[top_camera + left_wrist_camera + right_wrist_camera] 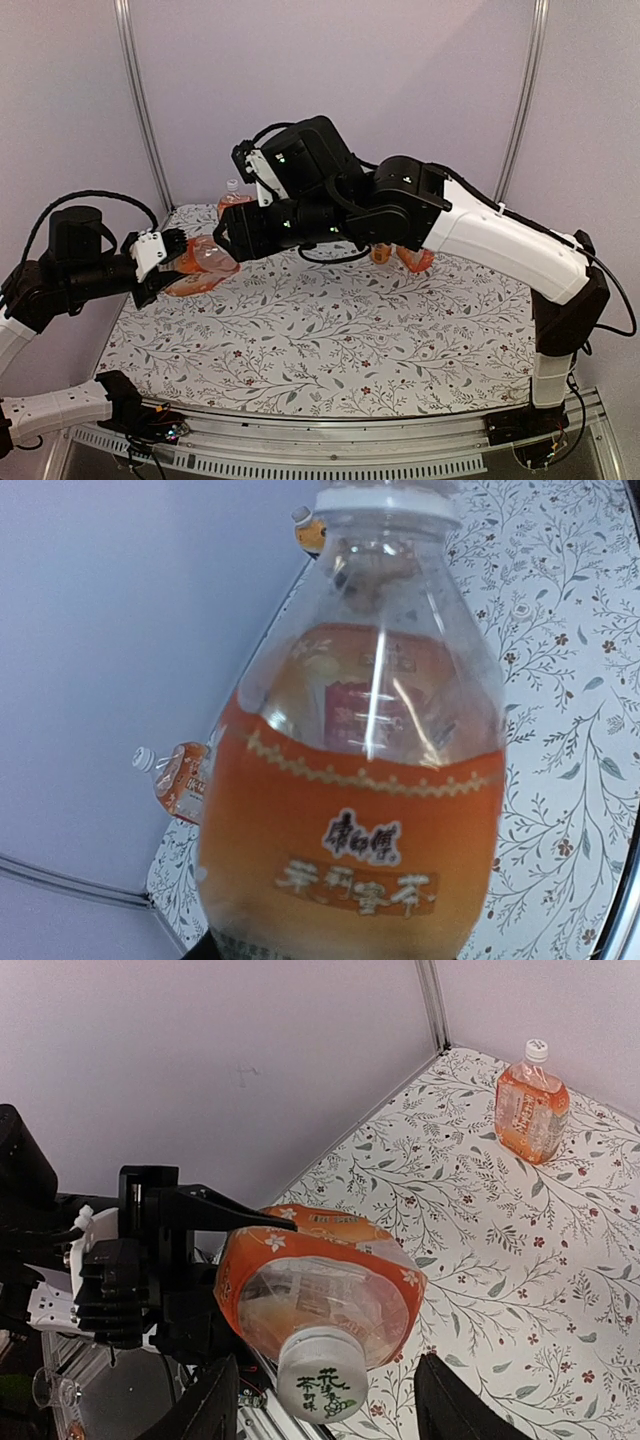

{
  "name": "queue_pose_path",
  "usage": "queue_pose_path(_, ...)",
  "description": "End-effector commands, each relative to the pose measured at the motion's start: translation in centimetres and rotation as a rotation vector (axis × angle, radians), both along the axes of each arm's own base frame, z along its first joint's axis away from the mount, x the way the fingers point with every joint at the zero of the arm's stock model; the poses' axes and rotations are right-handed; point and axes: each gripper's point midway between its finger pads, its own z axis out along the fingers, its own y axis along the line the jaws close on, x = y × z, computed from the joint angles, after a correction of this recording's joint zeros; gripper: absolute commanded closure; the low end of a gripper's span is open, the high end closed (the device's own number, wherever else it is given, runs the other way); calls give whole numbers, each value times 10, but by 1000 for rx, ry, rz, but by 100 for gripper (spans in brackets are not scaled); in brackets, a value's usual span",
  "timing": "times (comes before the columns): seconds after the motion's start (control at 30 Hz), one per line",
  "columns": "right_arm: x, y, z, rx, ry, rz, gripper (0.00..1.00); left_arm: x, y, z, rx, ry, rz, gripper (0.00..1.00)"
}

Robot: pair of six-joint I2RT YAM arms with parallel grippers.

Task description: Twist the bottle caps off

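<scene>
**Bottle held sideways, cap between parted fingers**

Seen from above: a table (350, 340) under a white cloth printed with leafy sprigs, two robot arms reaching in over its back left part. Clamped tight in the left hand (172, 262) — a clear plastic bottle of orange drink with an orange-red label (320, 1280), lifted off the table and lying on its side, base in the black fingers, neck pointing at the right arm. On that neck, a small round white plastic screw cap with green lettering (322, 1385), seated on the bottle. Right hand (328, 1368) partly open, one dark finger on each side of the cap, a gap showing on both sides — nothing gripped, no touch visible. Farther back, near the corner of the pale walls, a second bottle of the same kind (530, 1110) standing upright on the table, its own white cap (537, 1050) on top, well apart from both hands. Behind the right arm, half hidden, more orange bottles (405, 257).
</scene>
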Motion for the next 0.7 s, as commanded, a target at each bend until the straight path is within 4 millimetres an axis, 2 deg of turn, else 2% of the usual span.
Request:
queue_pose_path(0.0,9,4,-17,-34,19,-24,41,0,-4,3,-9,-20,-18,81)
queue_pose_path(0.1,8,7,-21,-37,29,-8,55,0,-4,3,-8,-19,-17,82)
queue_pose_path(0.33,8,5,-22,-52,17,-3,100,-1,-4,1,-8,-11,-23,82)
queue_pose_path(0.4,3,7,-23,-62,-1,41,100,-4,-5,1,-17,1,-29,82)
queue_pose_path(0.47,-10,12,-21,-67,-15,137,100,-10,-7,-1,-25,23,-51,82)
queue_pose_path(0.57,-49,18,-30,-125,-105,364,100,-21,-14,-6,-41,69,-115,82)
queue_pose_path(0.67,-83,11,-35,-184,-254,587,100,-37,-17,-9,-48,126,-176,83)
